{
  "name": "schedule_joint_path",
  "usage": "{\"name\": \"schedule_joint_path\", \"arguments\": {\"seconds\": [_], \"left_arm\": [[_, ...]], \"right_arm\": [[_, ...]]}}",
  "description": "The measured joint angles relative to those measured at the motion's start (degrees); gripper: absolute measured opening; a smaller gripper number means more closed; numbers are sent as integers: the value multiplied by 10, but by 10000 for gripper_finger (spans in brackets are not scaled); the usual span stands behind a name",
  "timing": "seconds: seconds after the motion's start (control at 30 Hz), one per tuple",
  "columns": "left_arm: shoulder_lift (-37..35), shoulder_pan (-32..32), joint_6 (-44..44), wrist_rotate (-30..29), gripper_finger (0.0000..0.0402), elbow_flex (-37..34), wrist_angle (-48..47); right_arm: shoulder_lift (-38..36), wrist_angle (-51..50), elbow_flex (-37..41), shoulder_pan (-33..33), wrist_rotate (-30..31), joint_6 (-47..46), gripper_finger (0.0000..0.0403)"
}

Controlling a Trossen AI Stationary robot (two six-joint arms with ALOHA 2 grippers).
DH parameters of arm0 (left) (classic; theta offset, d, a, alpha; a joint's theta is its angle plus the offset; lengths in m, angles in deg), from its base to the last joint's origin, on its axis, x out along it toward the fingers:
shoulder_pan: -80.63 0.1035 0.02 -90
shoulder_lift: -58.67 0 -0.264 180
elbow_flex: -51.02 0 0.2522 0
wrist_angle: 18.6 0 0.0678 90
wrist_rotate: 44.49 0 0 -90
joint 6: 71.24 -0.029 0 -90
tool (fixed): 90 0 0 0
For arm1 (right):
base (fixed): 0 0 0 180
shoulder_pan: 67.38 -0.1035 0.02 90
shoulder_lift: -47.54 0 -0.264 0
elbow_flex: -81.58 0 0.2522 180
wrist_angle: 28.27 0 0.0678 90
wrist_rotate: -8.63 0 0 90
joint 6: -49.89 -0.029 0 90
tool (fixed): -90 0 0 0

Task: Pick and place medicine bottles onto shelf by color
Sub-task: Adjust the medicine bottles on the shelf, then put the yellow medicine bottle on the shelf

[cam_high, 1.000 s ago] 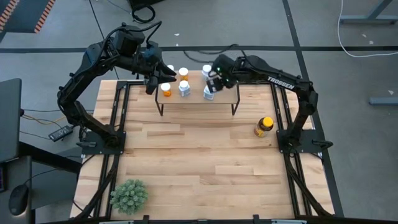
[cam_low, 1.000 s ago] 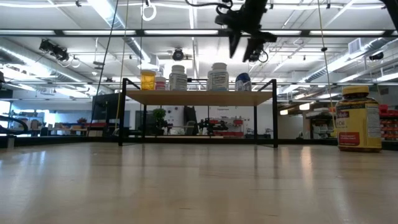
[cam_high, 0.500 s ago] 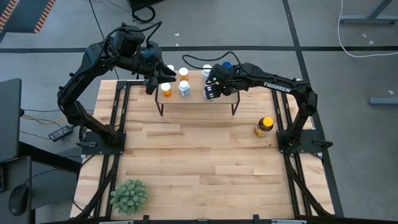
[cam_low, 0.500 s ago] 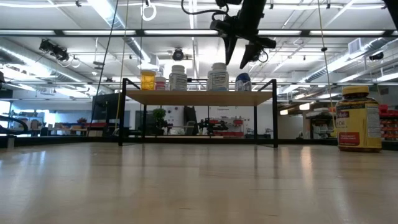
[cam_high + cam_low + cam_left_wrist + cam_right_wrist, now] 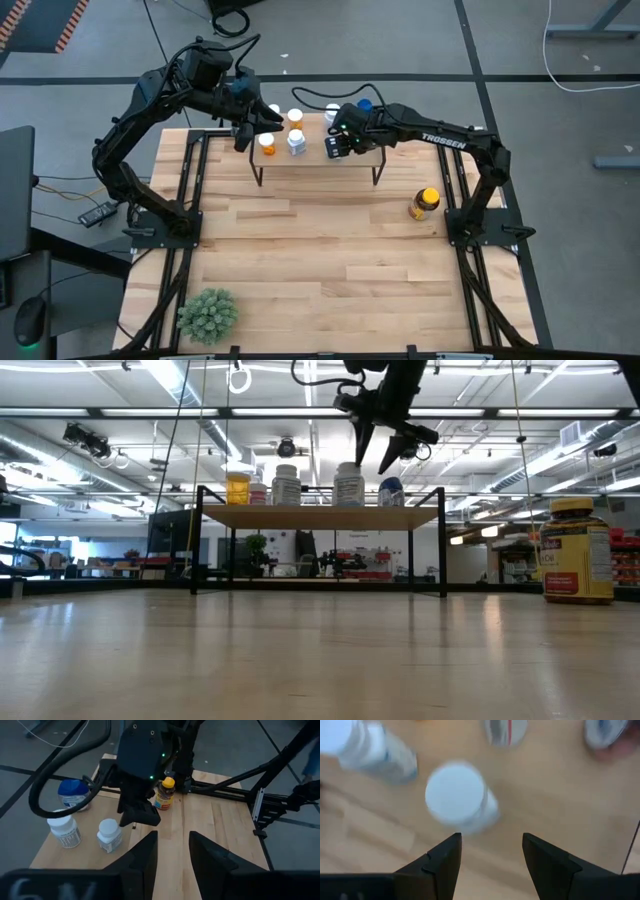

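Note:
The shelf (image 5: 366,160) stands at the table's far side and carries several medicine bottles: orange ones (image 5: 268,143), white ones (image 5: 296,143) and a blue one (image 5: 365,103). My right gripper (image 5: 380,452) hangs open just above a white bottle (image 5: 456,800) near the shelf's front; its fingers point down and touch nothing. My left gripper (image 5: 173,856) hovers over the shelf's left end, slightly open, with nothing between its fingers. The large amber, yellow-capped bottle (image 5: 424,203) stands upright on the tabletop at the right.
A green spiky plant (image 5: 208,312) sits at the table's near left corner. The black arm frames run along both table sides. Two more white bottles (image 5: 64,830) and the blue one (image 5: 74,794) stand close around my right gripper (image 5: 137,812).
My right gripper has sunk a little and shifted toward the table's left, over the white bottle, while its wrist has rolled. It has stayed open. The bottles on the shelf have not moved.

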Motion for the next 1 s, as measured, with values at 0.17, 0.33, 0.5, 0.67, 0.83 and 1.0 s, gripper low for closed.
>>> {"name": "schedule_joint_path", "arguments": {"seconds": [0.17,0.33,0.5,0.67,0.83,1.0], "left_arm": [[0,0,-1,0,119,0,0],[0,-1,-1,0,125,0,0],[0,-2,-1,0,134,0,0],[0,-2,-1,-1,147,0,0],[0,-2,-1,-1,160,0,0],[0,-2,-1,-1,165,0,-6]], "right_arm": [[0,-73,-18,-13,-46,7,217],[0,-168,-47,-46,-52,-3,218],[-7,-272,-71,-74,-39,-25,240],[-43,-267,-41,-71,-50,-63,285],[-73,-272,9,-64,-54,-78,308],[-127,-271,103,-64,-59,-100,308]]}}
